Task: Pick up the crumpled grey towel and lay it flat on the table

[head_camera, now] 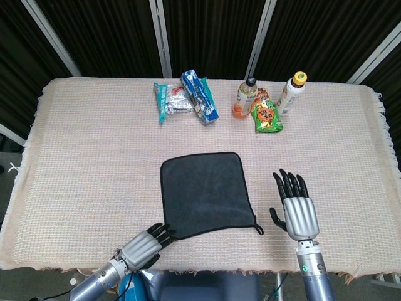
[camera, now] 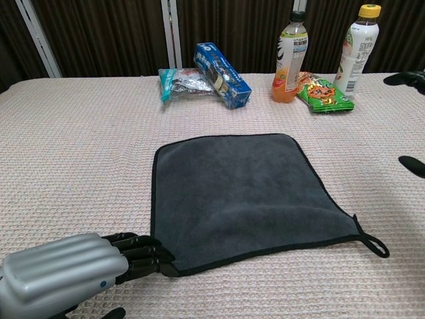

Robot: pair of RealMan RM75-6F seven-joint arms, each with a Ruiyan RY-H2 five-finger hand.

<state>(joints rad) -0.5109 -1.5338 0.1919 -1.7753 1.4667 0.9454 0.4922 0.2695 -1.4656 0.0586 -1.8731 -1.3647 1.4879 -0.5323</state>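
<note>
1. Grey towel [head_camera: 205,194]: lies spread flat on the woven table cover [head_camera: 88,150], near the front-centre of the table, midway betw. the two hands. Black edging all round; a small hanging loop [camera: 376,244] trails from its front-right corner.
2. Left hand [head_camera: 143,246]: at the front edge, lower left of the towel. Fingertips [camera: 154,251] reach the towel's front-left corner and touch its edge; fingers lie close together, stretched fwd. Whether they pinch the hem or only rest against it cannot be told from either view.
3. Right hand [head_camera: 294,207]: to the right of the towel, just beyond the loop, not touching the cloth. Fingers straight and slightly apart, thumb out to the side, holding nothing. In the chest view only dark fingertips show at the right border.
4. Background items, far side of table, well apart from the towel: blue snack pack [head_camera: 199,96] beside a teal-and-silver packet [head_camera: 170,100]; orange drink bottle [head_camera: 245,98]; green snack bag [head_camera: 266,115]; white bottle w. yellow cap [head_camera: 291,93].
</note>
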